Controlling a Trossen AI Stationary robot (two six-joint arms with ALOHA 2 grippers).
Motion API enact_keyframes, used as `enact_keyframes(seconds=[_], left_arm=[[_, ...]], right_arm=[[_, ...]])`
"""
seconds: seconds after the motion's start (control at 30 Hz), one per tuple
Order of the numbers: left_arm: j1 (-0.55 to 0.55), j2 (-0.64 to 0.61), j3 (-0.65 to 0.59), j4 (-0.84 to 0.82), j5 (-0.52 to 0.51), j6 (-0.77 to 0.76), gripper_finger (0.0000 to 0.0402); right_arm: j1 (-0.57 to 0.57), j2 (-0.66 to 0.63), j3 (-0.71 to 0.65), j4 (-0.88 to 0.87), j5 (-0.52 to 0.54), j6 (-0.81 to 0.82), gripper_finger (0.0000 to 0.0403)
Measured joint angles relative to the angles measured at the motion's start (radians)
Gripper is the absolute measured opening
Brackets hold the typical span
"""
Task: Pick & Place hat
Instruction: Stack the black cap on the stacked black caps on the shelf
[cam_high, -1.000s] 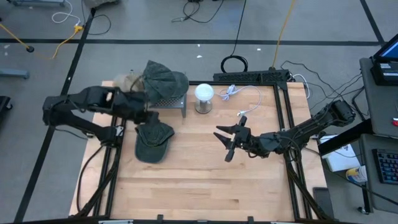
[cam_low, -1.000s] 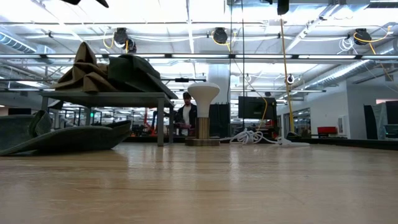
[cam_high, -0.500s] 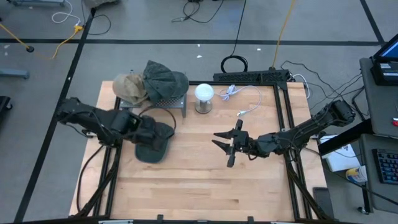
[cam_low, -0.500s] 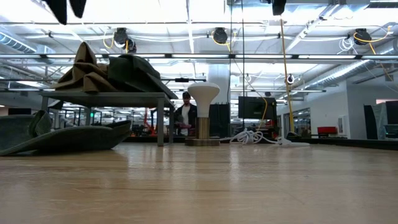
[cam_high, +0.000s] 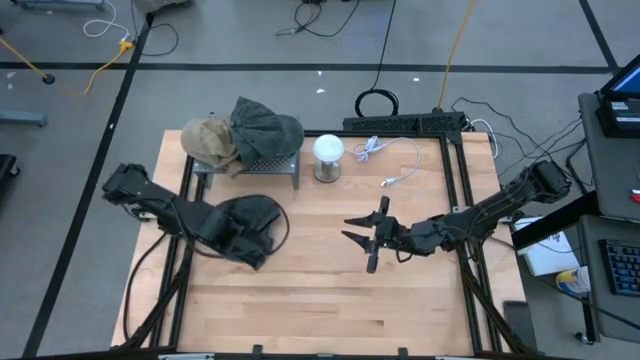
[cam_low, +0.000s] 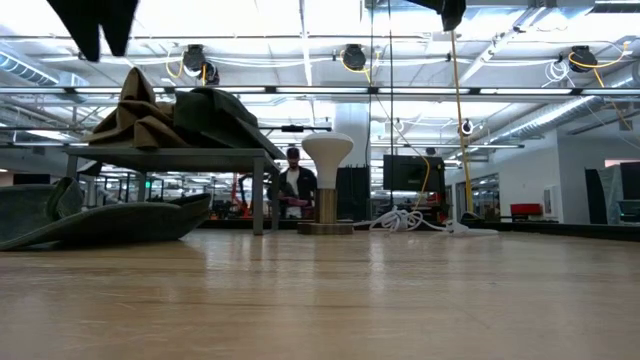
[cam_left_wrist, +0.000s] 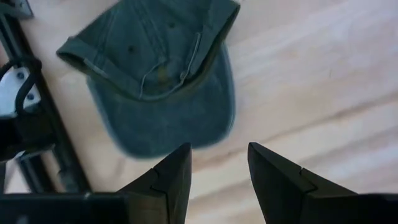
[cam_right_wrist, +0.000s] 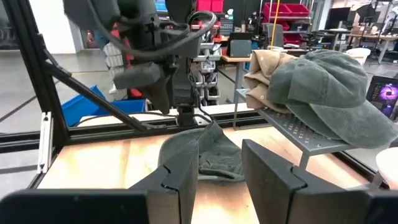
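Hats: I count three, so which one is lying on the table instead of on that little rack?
The dark green hat beside the left gripper; the tan hat and other green hat sit on the rack.

The pale wooden plank tabletop (cam_high: 330, 270) looks smooth with a light sheen. The dark green cloth cap (cam_left_wrist: 158, 74) on it is matt, faded cotton (stitching shows along the seams). The grey perforated metal rack (cam_right_wrist: 298, 134) carries a tan cloth hat (cam_high: 208, 142) and another green cloth cap (cam_high: 265, 132), both matt.

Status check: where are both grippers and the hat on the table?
Left gripper open, empty, above green hat lying on table. Right gripper open, mid-table. Nothing blocking.
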Motion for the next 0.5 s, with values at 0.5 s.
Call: enact_keyframes(seconds=[0.5], left_arm=[[-0.005, 0.283, 0.0, 0.052, -0.032, -0.002, 0.0161]], right_arm=[[0.013, 0.0, 0.0, -0.011, 0.0, 0.0, 0.0116]])
